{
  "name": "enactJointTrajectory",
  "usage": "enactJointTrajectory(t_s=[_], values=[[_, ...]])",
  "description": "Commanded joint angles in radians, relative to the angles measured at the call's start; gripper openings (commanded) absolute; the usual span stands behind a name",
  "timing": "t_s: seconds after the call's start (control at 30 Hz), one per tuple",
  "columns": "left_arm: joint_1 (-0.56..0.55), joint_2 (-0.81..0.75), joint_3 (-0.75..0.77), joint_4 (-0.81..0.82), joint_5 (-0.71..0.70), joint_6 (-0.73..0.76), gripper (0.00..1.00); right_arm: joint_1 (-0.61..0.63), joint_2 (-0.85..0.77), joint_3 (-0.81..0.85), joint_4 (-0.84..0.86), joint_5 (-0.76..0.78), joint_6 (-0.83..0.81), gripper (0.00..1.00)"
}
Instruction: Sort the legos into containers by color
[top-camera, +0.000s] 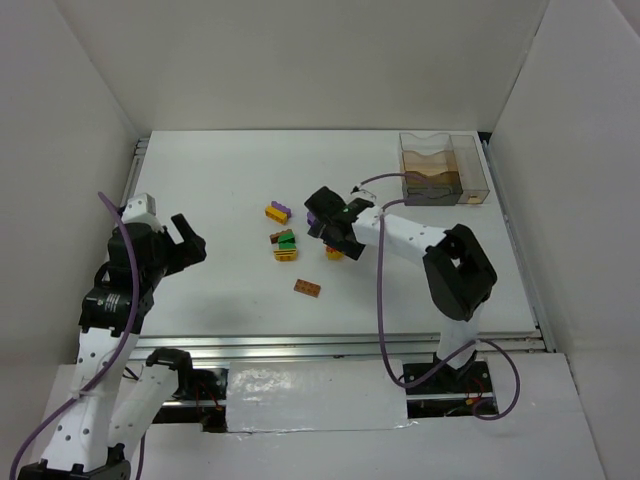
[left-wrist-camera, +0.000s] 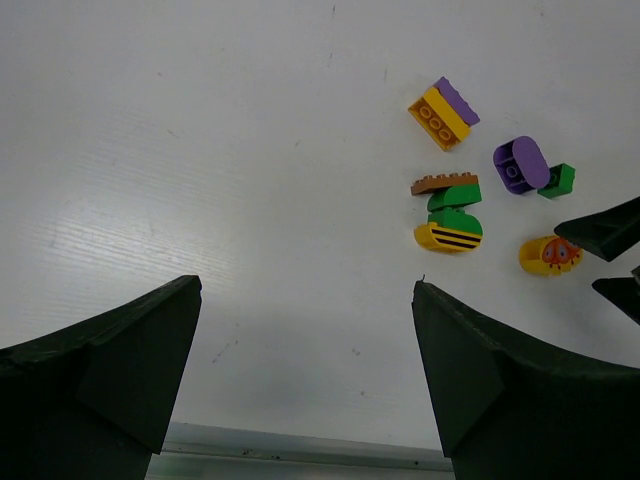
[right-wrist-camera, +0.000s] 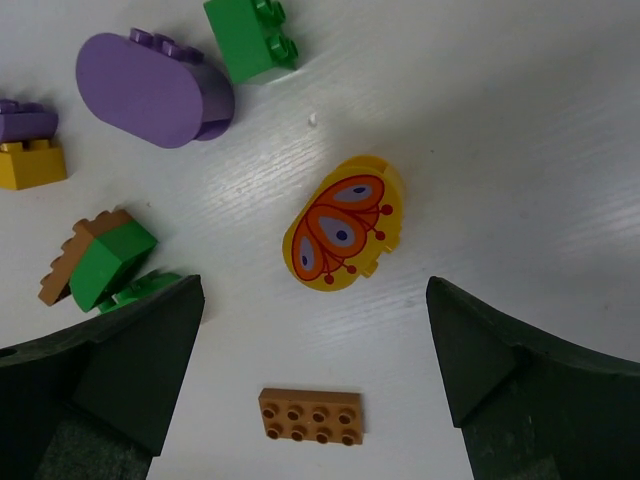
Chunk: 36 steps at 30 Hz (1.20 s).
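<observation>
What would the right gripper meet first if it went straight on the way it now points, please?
Most likely the yellow brick with the butterfly print, lying on the table ahead of the open right gripper, about midway between its fingers. Depth is unclear, so this is a judgement.

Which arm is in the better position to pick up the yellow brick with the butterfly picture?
The right arm. The right hand, open, hovers just over the yellow butterfly brick, and the container stands on that arm's side of the table. The left hand, also open, hangs well away from the brick.
</observation>
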Motion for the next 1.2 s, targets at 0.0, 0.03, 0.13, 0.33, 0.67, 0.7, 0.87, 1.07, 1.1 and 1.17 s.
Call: enactJointTrajectory(t_s=[0.0,0.03,0.13,0.33,0.67,0.7,0.87,1.07,1.1,1.17], values=[[0.005,-0.009,0.012,0.044,0.021,0.022,1.00,0.017,0.040,0.046,-0.067,0.034,0.095,1.00],[0.005,-0.011,0.010,0.043,0.024,0.023,1.00,0.020,0.043,0.039,-0.061,0.031,0.101,1.00],[0.005,-0.015,0.010,0.047,0.030,0.023,0.99,0.023,0.047,0.011,-0.039,0.034,0.123,0.99],[0.004,-0.020,0.010,0.047,0.036,0.025,0.99,0.023,0.104,0.009,-0.027,0.027,0.127,0.94],[-0.013,-0.023,0.009,0.047,0.039,0.026,1.00,-0.026,0.164,0.012,-0.007,0.038,0.106,0.82],[-0.015,-0.023,0.009,0.047,0.039,0.028,1.00,-0.029,0.167,0.011,-0.007,0.037,0.101,0.78],[-0.018,-0.025,0.009,0.046,0.039,0.026,0.99,-0.034,0.158,-0.034,0.022,0.027,0.095,0.49],[-0.019,-0.019,0.010,0.049,0.044,0.029,1.00,-0.034,0.091,-0.061,-0.001,0.063,0.088,0.00],[-0.019,-0.019,0.010,0.050,0.045,0.029,1.00,-0.034,0.072,-0.069,0.008,0.067,0.069,0.00],[-0.021,-0.017,0.009,0.050,0.047,0.029,1.00,-0.034,0.021,-0.083,0.036,0.078,0.001,0.00]])
